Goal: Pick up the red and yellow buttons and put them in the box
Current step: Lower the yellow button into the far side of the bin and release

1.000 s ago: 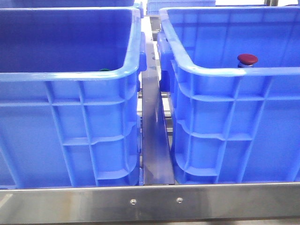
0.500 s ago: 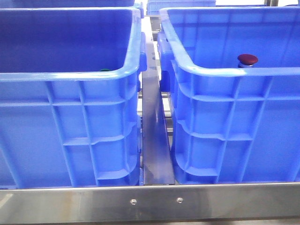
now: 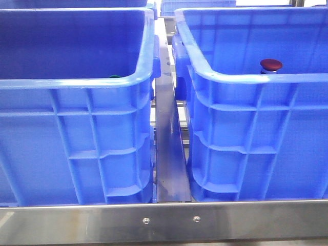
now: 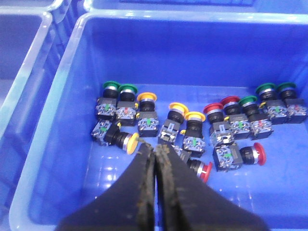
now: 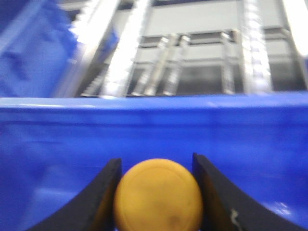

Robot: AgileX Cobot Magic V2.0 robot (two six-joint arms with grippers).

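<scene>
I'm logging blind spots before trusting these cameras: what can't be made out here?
- Front view: both arms are out of frame; the left crate wall hides all but a green sliver.
- Right wrist view: the yellow button body is cut off by the bottom edge; the background is blurred.
- Left wrist view: the left gripper covers buttons behind it.

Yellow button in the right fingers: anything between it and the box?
Nothing visible. The yellow button sits between the right gripper's fingers, with only the blue box wall behind it. Whether it's already inside the box, I can't tell.
</scene>
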